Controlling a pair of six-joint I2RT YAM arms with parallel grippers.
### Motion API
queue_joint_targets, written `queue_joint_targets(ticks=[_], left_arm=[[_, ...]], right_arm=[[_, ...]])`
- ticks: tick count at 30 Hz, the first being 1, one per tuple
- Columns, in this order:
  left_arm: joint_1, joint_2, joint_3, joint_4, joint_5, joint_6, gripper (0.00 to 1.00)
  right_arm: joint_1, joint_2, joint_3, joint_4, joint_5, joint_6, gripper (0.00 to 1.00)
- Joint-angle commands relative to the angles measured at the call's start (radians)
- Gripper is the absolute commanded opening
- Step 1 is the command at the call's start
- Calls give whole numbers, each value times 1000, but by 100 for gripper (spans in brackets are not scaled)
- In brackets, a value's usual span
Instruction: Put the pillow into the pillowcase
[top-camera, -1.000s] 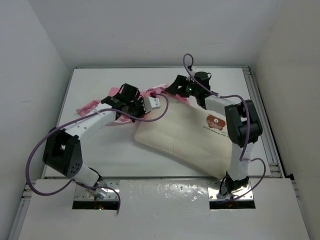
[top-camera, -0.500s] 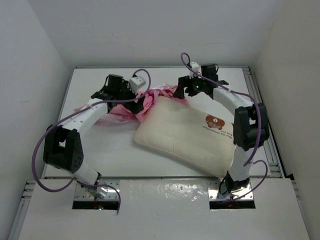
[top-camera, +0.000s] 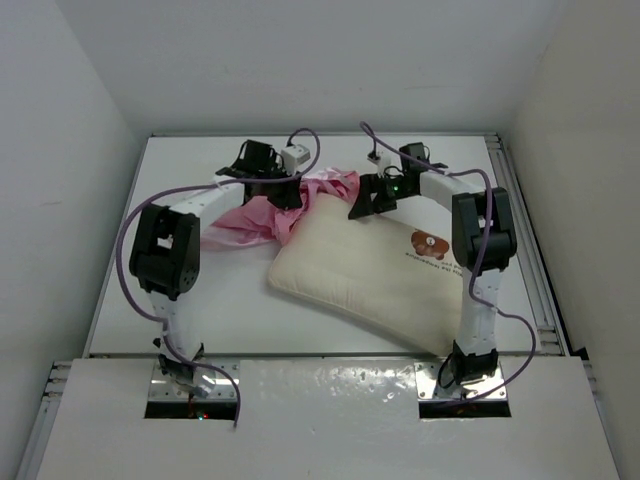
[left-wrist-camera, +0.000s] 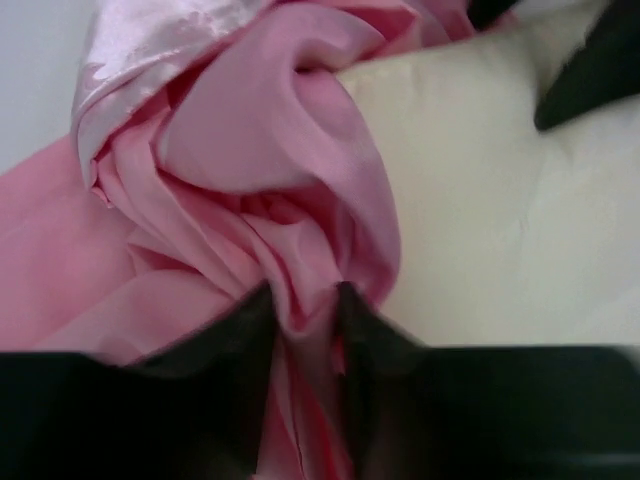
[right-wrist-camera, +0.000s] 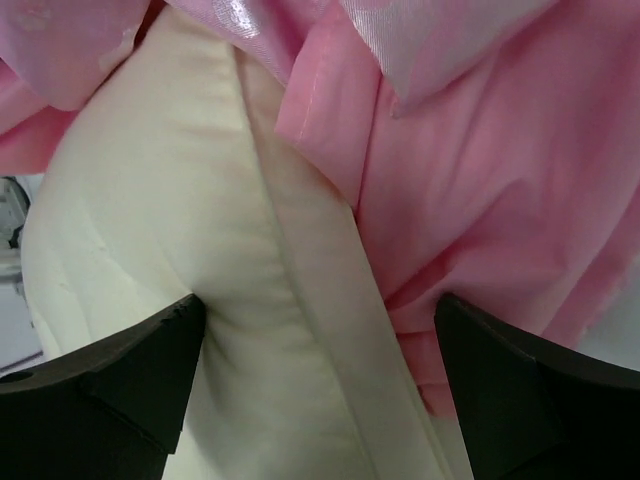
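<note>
item 1, pillow (top-camera: 360, 265): cream-white padded cushion lying flat and skewed on the white table (top-camera: 200, 300), its long axis running from far-left to near-right. a brown bear patch (top-camera: 430, 242) sits near its right end, with a line of print under it too small to read. the far-left corner meets the pink fabric. in the left wrist view the pillow (left-wrist-camera: 500, 230) fills the right half. in the right wrist view the pillow (right-wrist-camera: 200, 230) shows a seamed edge running down the middle.

item 2, pillowcase (top-camera: 262, 215): shiny pink satin, crumpled in a heap on the table just left of the pillow's far corner, with part bunched up against that corner. nearly all of the pillow lies outside it. whether the corner sits inside the opening cannot be told.

item 3, left gripper (top-camera: 290, 195): reaches in from the left, over the pink heap. in its own wrist view the left gripper (left-wrist-camera: 303, 300) has its jaws narrow, pinching a fold of the pillowcase (left-wrist-camera: 250, 150) between the two dark fingers (left-wrist-camera: 230, 340).

item 4, right gripper (top-camera: 365, 205): at the pillow's far edge, just right of the heap. in its own wrist view the right gripper (right-wrist-camera: 318, 310) has its jaws spread wide, the fingers (right-wrist-camera: 120, 370) at either side of the frame. the pillow's edge and a fold of the pillowcase (right-wrist-camera: 470, 180) lie between them. contact with either cannot be told.
</note>
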Motion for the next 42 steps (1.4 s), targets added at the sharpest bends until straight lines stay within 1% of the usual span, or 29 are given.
queue_joint_targets(ticks=[1,2,3,4,5,6,8,9,12,13,14,15,17,18,21,22,25,28,31,35,39,42], left_arm=[[-3,53,135,-65,-6,27,10],[5,64,160,-112,7,27,0],[7,71,201,-126,17,24,0],[16,70,221,-145,27,26,0],[20,67,241,-158,41,30,0],[23,61,301,-181,46,56,0],[25,58,370,-260,37,101,0],[27,50,429,-281,18,128,0],[20,27,502,-359,-58,182,0],[17,19,528,-390,-96,220,0],[13,3,536,-401,-110,237,0],[2,-8,540,-424,-126,283,0],[-12,-34,536,-444,-170,320,0],[-22,-43,527,-459,-183,341,0],[-30,-71,507,-478,-183,340,0],[-32,-76,498,-481,-175,336,0],[-36,-96,479,-488,-172,314,0],[-35,-116,464,-490,-169,300,0],[-38,-128,439,-496,-151,296,0],[-55,-149,413,-522,-143,303,0],[-67,-168,375,-525,-150,322,0],[-75,-168,364,-519,-157,319,0]], right_arm=[[10,38,85,-135,-73,-114,93],[11,35,88,-177,-81,-141,73],[7,17,79,-184,-76,-141,57],[1,2,69,-188,-70,-141,10],[-5,-15,50,-186,-58,-131,0],[-12,-62,36,-179,-24,-122,0],[-24,-122,5,-176,-1,-121,0],[-27,-196,-7,-173,25,-121,0],[-39,-325,-68,-129,74,-118,0],[-39,-416,-104,-98,86,-123,0],[-41,-463,-121,-83,99,-128,0],[-39,-547,-138,-69,122,-140,0],[-39,-622,-184,-35,140,-144,0],[-38,-691,-197,-18,154,-151,0],[-42,-774,-242,8,175,-144,0],[-44,-823,-260,34,206,-137,0],[-51,-900,-274,81,238,-121,0],[-59,-942,-270,135,275,-108,0],[-68,-974,-271,215,353,-95,0],[-67,-927,-211,210,445,-118,0],[-70,-885,-159,235,449,-114,0],[-67,-882,-155,267,441,-97,0]])
